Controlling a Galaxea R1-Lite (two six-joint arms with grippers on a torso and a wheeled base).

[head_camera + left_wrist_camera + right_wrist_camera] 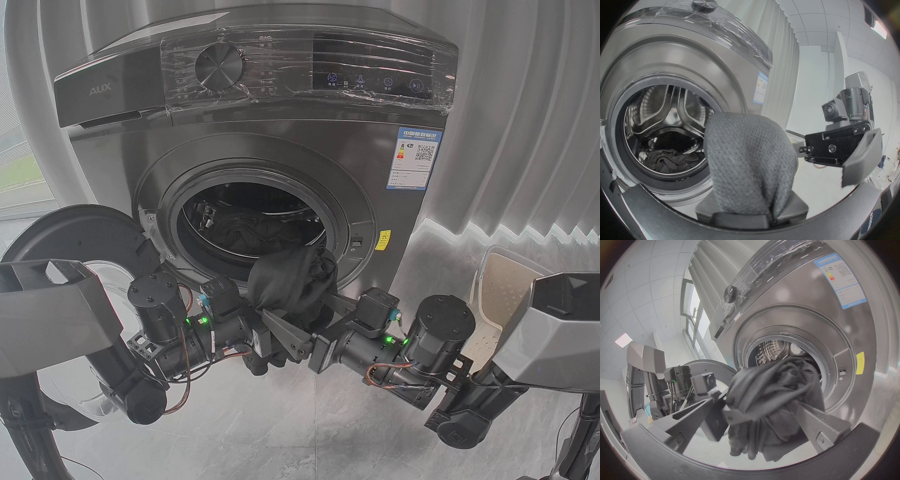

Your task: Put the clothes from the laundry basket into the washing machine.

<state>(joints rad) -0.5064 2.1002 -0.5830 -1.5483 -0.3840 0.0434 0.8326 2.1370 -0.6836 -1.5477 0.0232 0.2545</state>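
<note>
The washing machine stands with its round door swung open to the left. Dark clothes lie inside the drum. Just in front of the opening a dark grey garment is bunched up. My left gripper is shut on its lower part and comes in from the left. My right gripper comes in from the right, open, with its fingers spread on either side of the bundle. The cloth hangs down between them.
A white perforated laundry basket stands on the floor at the right, beside the machine. Pleated curtains hang behind it. The grey tiled floor lies open below the grippers.
</note>
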